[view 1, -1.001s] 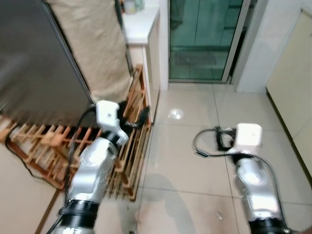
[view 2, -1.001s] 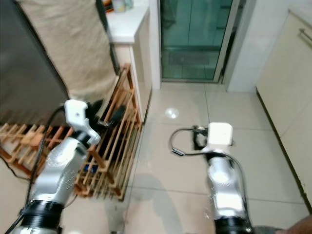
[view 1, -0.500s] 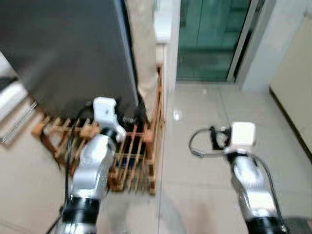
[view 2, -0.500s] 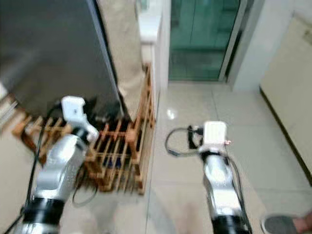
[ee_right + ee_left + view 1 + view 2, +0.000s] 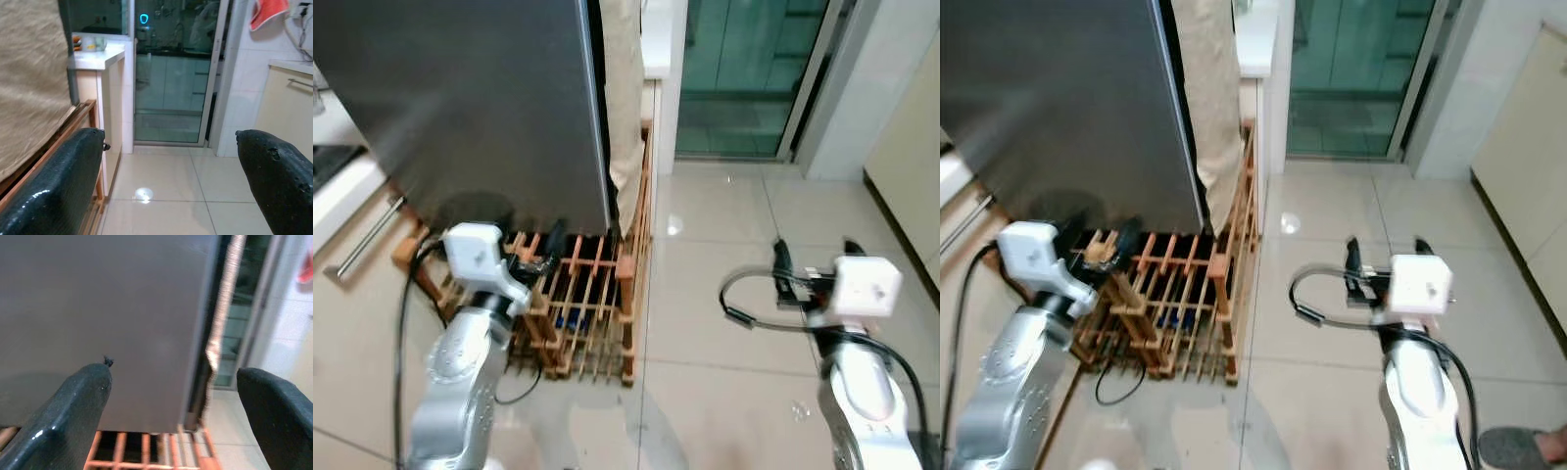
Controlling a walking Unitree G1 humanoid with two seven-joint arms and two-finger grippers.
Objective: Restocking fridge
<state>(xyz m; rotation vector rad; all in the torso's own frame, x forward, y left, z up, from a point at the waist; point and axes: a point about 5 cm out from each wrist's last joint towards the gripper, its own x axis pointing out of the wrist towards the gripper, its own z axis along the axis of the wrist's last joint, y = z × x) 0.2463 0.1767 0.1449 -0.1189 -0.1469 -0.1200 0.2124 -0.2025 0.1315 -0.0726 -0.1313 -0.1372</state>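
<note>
the fridge [image 5: 470, 98] fills the upper left of the head views as a tall grey slab with its door closed, standing on or behind a wooden slatted rack [image 5: 578, 304] at lower centre-left. a beige cloth [image 5: 625, 88] hangs just beside its right edge, and a glass sliding door [image 5: 754, 69] sits at the upper right past the tiled floor [image 5: 724, 255].

the left tool [image 5: 540, 257] is raised in the lower left, near the bottom edge of the fridge and over the rack, its two fingers [image 5: 73, 401] spread apart with nothing between them. the right tool [image 5: 813, 262] is held out at the lower right over bare floor, well apart from the fridge, its fingers [image 5: 54, 181] also spread and empty.

as a judgement, the restocking has barely begun: the door is still closed, neither tool carries anything, and no groceries to load can be made out. what is left is getting the door open, fetching items and placing them inside.
</note>
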